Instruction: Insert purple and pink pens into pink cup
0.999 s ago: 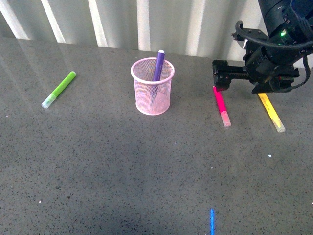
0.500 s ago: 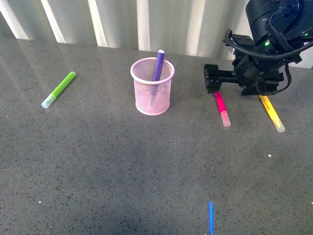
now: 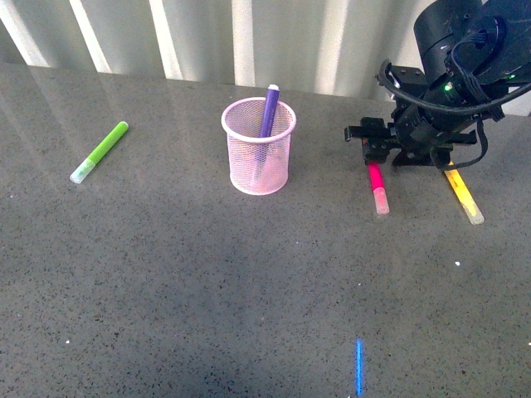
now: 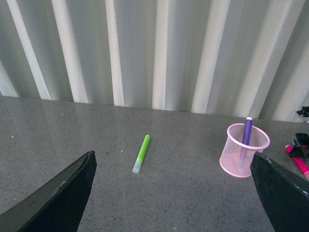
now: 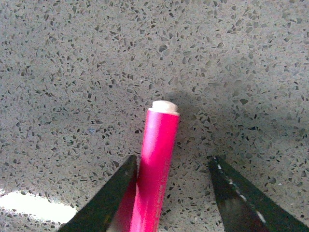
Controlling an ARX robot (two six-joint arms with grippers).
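The pink cup (image 3: 259, 157) stands upright on the grey table with the purple pen (image 3: 270, 109) leaning inside it; both also show in the left wrist view, the pink cup (image 4: 241, 157) and the purple pen (image 4: 247, 130). The pink pen (image 3: 378, 186) lies flat to the cup's right. My right gripper (image 3: 375, 149) is open, low over the pen's far end. In the right wrist view the pink pen (image 5: 154, 169) lies between the open fingers, close against one finger (image 5: 113, 195). My left gripper (image 4: 176, 193) is open and empty, back from the table's things.
A lime-green marker (image 3: 99, 152) lies at the left of the table. A yellow marker (image 3: 461, 193) lies just right of the pink pen, partly under my right arm. A ribbed white wall (image 3: 249, 37) backs the table.
My right gripper has moved left and down over the far end of the pink pen, now straddling it. The cup, purple pen and other markers have not moved.
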